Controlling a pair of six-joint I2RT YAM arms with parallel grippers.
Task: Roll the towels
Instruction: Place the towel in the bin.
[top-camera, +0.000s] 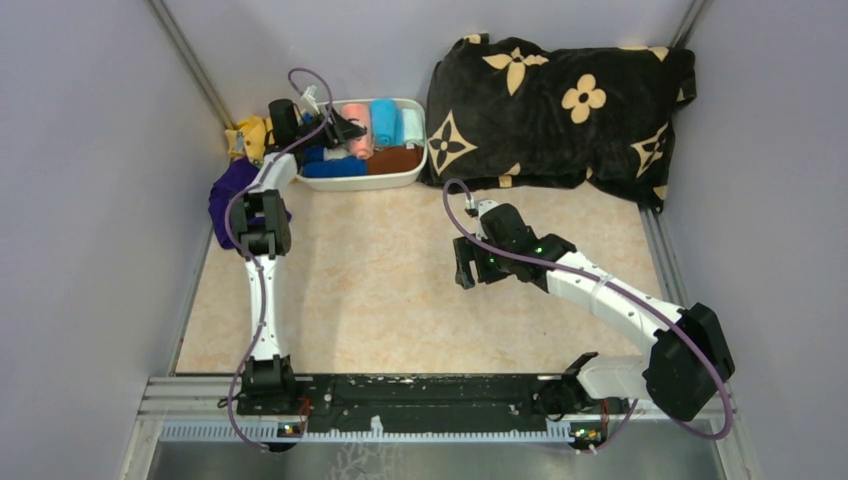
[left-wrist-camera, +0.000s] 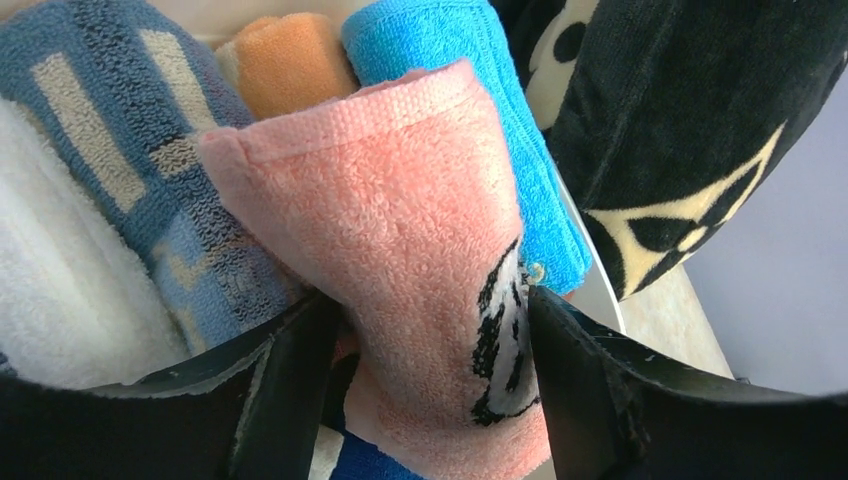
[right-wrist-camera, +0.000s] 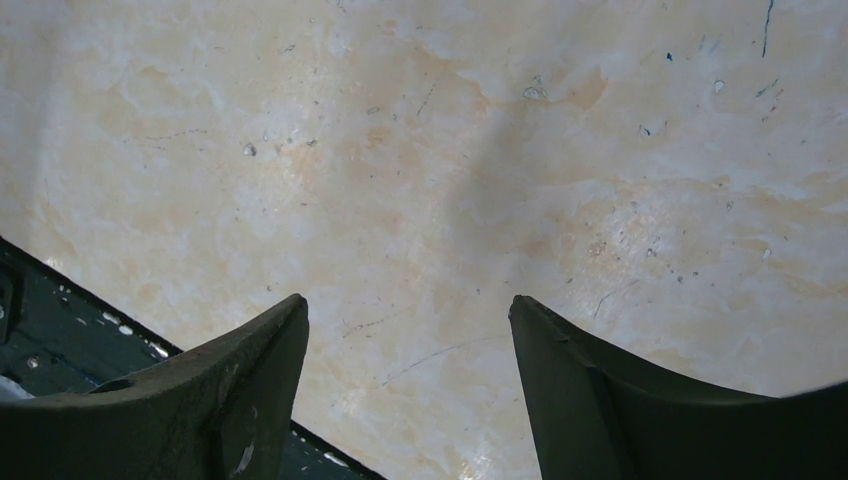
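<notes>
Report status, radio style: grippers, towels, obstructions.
Left gripper straddling rolled pink towel in basket, grip unclear. Right gripper open over table. Purple towel heaped, unrolled, under left arm. Basket crowded with other rolls.

- We see a white plastic basket (top-camera: 370, 183) at the far left of the table, packed w/ rolled cloths.
- Inside we make out a cyan roll (top-camera: 384, 120), a dk-blue roll (top-camera: 335, 167) along the near wall and a brown cloth (top-camera: 398, 160) in the near-right corner.
- Close up we also spot an orange roll (left-wrist-camera: 285, 60) beside the cyan one, a blue roll w/ beige blocks (left-wrist-camera: 90, 110), and a white roll (left-wrist-camera: 60, 300) next to that.
- Black blanket w/ tan flowers (top-camera: 560, 110) lies bunched at far right, its left edge right against the basket.
- Yellow patterned cloth (top-camera: 250, 135) sits in the far-left corner, just left of the basket.
- Table top (top-camera: 380, 280) is beige and marbled, w/ small scuffs.
- We note grey walls (top-camera: 90, 200) on 3 sides and a metal rail (top-camera: 420, 395) along the near edge.
</notes>
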